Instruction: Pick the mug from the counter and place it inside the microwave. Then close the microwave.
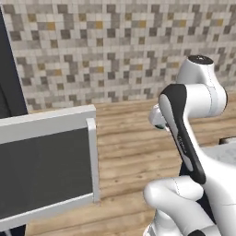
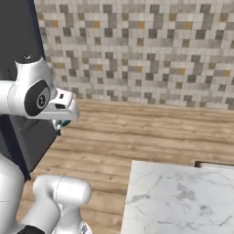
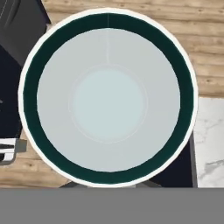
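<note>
The mug (image 3: 107, 98) is seen from straight above in the hand view: white outside, a dark green band inside the rim, a pale bottom. It hangs over the wooden floor, off the counter (image 2: 183, 201). In the right base view a sliver of its green rim (image 2: 64, 122) peeks out below the hand. My gripper (image 2: 61, 121) is shut on the mug, and its fingers are hidden by the hand and the mug. The microwave's door (image 1: 46, 161), dark glass in a silver frame, stands swung open at the left of the left base view, left of the arm.
A mosaic tiled wall (image 1: 115, 50) runs across the back. Wooden floor (image 2: 137, 132) lies between the counter's marble corner (image 3: 211, 140) and the microwave door. A tall dark panel (image 2: 18, 45) stands at the far left. My own white arm (image 1: 193, 138) hides the lower right.
</note>
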